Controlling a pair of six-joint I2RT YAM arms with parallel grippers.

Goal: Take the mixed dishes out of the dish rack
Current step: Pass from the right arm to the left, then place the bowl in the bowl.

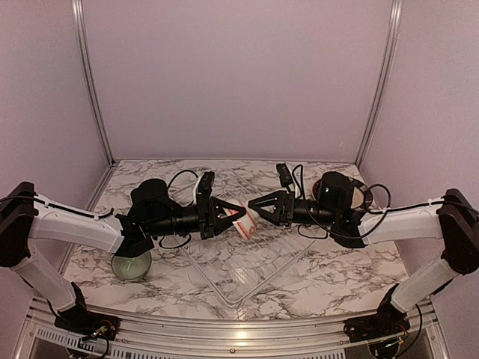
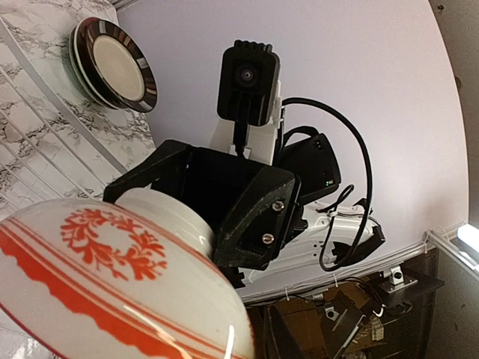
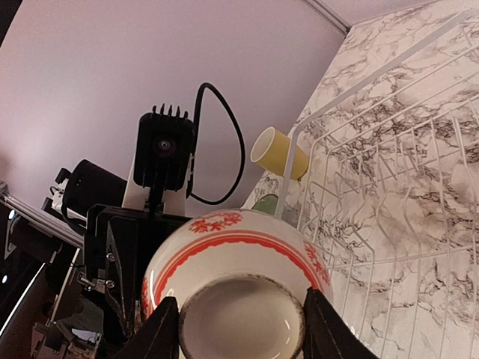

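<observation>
Mid-counter above the dish rack, the right gripper has its jaws clamped on the foot of the small red-patterned white bowl. I cannot tell whether the left gripper jaws grip. Confirm one firm hold before releasing.

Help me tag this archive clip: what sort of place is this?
Probably a robot test cell, not a kitchen: plain lilac walls, aluminium frame posts, a left arm and right arm mounted at the edge of a marble-patterned tabletop.
</observation>
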